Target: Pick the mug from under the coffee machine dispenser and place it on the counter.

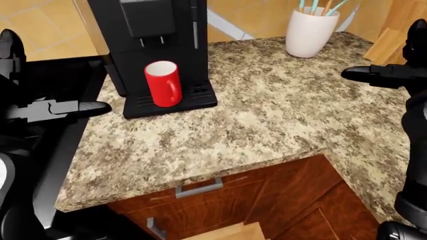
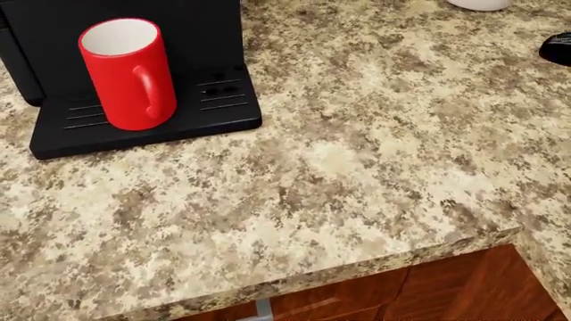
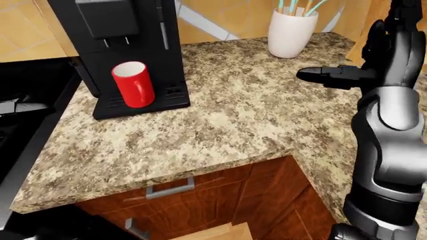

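Fingers outstretched above counter, mug apart.

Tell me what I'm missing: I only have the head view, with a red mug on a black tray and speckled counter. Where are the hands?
Observer: The left hand hovers open at the left of the left-eye view, beside the coffee machine, not touching the mug.
Operator: And the right one?
Observer: The right hand is extended over the counter at the right of the right-eye view, holding nothing.
Operator: Is the mug under the dispenser?
Observer: Yes, it stands upright right below the spout.
Operator: Anything else on the counter?
Observer: A white utensil holder stands at the top of the left-eye view.
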